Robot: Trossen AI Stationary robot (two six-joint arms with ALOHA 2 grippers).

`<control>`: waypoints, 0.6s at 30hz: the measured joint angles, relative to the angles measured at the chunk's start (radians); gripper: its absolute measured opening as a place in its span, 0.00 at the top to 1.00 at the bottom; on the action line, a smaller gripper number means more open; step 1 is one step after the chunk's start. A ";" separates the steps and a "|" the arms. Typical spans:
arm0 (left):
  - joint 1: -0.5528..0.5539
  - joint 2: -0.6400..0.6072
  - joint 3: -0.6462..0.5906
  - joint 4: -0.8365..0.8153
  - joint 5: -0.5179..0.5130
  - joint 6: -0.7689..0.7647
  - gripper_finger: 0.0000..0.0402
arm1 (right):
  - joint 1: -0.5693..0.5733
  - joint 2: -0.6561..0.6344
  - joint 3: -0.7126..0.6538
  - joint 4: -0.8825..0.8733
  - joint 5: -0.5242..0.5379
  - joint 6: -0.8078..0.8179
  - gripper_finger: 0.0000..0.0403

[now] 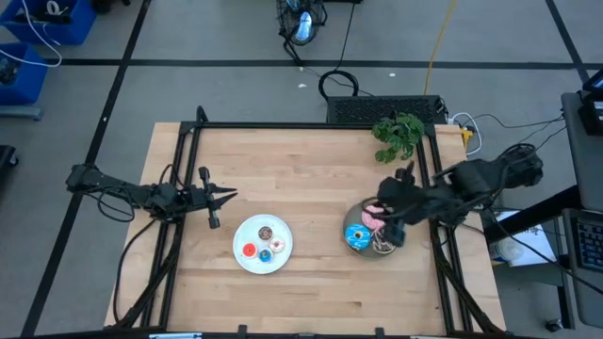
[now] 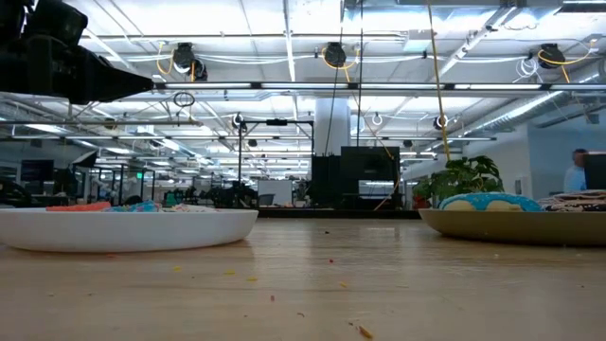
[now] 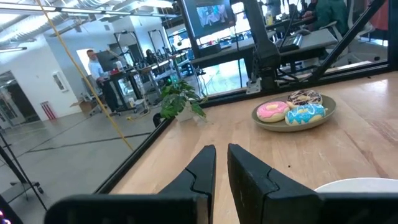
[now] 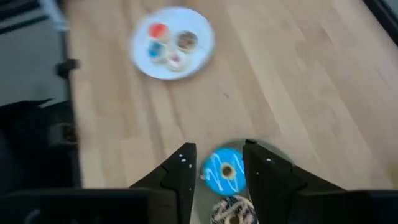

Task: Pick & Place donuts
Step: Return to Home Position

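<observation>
Hovering over the grey plate [image 1: 350, 218], our right gripper [image 1: 389, 226] held its fingers apart and empty, with the blue sprinkled donut [image 4: 224, 171] straight below the gap and the pink donut [image 1: 373, 217] and speckled brown donut [image 1: 384, 245] beside it on that plate. We judged its way home ran up and back toward the right edge of the table [image 1: 311, 169], with only the potted plant [image 1: 399, 134] near. Our left gripper [image 1: 226, 196], closed to a narrow slit on nothing, waited near the white plate [image 1: 240, 235] with four tiny donuts [image 1: 267, 232].
</observation>
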 joint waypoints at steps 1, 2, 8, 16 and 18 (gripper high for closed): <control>0.000 0.000 0.000 0.000 0.000 0.000 0.88 | 0.015 -0.012 0.005 0.012 0.001 -0.022 0.71; 0.000 0.000 0.000 0.000 0.000 0.000 0.88 | 0.031 -0.025 0.006 0.022 0.005 -0.037 0.71; 0.000 0.000 0.000 -0.006 0.000 -0.029 0.88 | 0.127 -0.104 -0.063 0.044 0.186 -0.030 0.73; 0.000 0.000 0.000 -0.007 0.000 -0.033 0.88 | 0.220 -0.252 -0.252 0.263 0.343 -0.178 0.74; 0.000 0.000 0.000 -0.007 0.000 -0.033 0.88 | 0.250 -0.305 -0.312 0.358 0.415 -0.239 0.76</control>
